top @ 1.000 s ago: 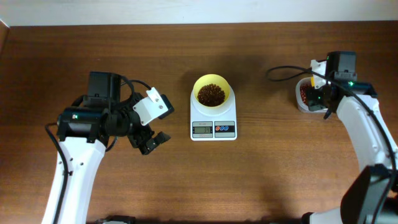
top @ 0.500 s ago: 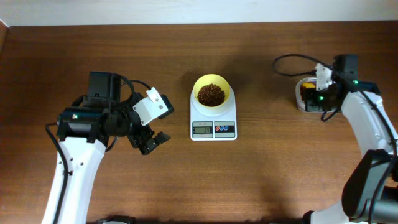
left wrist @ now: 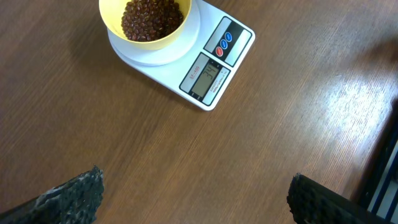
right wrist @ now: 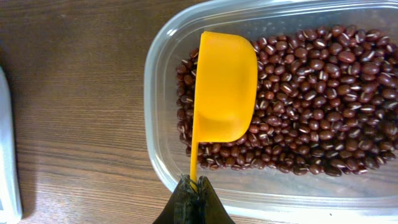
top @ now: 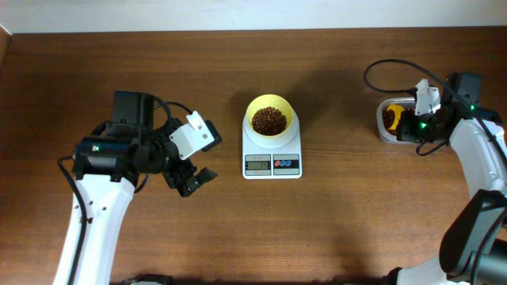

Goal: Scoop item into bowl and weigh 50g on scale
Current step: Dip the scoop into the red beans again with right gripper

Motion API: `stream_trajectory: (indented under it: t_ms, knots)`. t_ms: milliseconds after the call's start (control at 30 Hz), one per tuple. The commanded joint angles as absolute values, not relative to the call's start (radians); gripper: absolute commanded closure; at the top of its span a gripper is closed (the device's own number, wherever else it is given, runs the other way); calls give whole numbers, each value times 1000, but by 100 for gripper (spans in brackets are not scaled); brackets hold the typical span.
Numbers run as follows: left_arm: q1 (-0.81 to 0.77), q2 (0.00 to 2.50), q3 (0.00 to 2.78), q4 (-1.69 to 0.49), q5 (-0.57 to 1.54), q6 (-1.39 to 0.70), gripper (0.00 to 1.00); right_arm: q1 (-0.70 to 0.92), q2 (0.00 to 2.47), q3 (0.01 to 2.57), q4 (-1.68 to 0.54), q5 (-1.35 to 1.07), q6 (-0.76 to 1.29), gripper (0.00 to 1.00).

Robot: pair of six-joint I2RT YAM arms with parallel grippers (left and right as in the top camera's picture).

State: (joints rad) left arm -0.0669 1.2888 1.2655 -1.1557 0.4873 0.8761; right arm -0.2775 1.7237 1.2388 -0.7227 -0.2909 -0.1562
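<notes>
The pale-yellow bowl (top: 269,117) stands on the white scale (top: 272,150) at the table's middle and holds a heap of red-brown beans (top: 268,120). The left wrist view shows the bowl (left wrist: 149,25) and the scale's display (left wrist: 208,76). My right gripper (right wrist: 194,200) is shut on the handle of a yellow scoop (right wrist: 225,87), which lies empty, on its side, over the beans (right wrist: 311,99) in the clear container (right wrist: 163,155) at the far right (top: 390,119). My left gripper (left wrist: 193,196) is open and empty, above bare table left of the scale.
The right arm's black cable (top: 392,71) loops over the table behind the container. The scale's edge shows at the left of the right wrist view (right wrist: 5,149). Bare wood lies between scale and container.
My right arm has turned its gripper, keeping the scoop over the container. The left arm, bowl and scale have not moved.
</notes>
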Motion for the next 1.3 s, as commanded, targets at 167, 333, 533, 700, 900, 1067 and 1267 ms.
stream_trajectory:
  t_ms: [167, 333, 533, 700, 900, 1067, 1267]
  knots:
    - [-65, 1292, 1274, -1154, 508, 895, 1, -284, 1734, 1242, -722, -345, -148, 96]
    - [-65, 1292, 1274, -1154, 508, 895, 1, -305, 1734, 1242, -722, -354, -148, 96]
    - [-65, 1292, 1274, -1154, 508, 895, 1, -402, 1734, 1242, -723, -519, -148, 96]
    - [-65, 1292, 1274, -1154, 508, 895, 1, -440, 1734, 1242, -742, -602, -148, 96]
    - [-65, 1292, 1274, -1154, 508, 895, 1, -440, 1734, 1242, -764, -602, -148, 96]
    - [-65, 1292, 1274, -1154, 508, 895, 1, -461, 1734, 1242, -787, -671, -148, 96]
    - [-65, 1292, 1274, -1154, 508, 895, 1, -543, 1734, 1242, -812, -773, -148, 96]
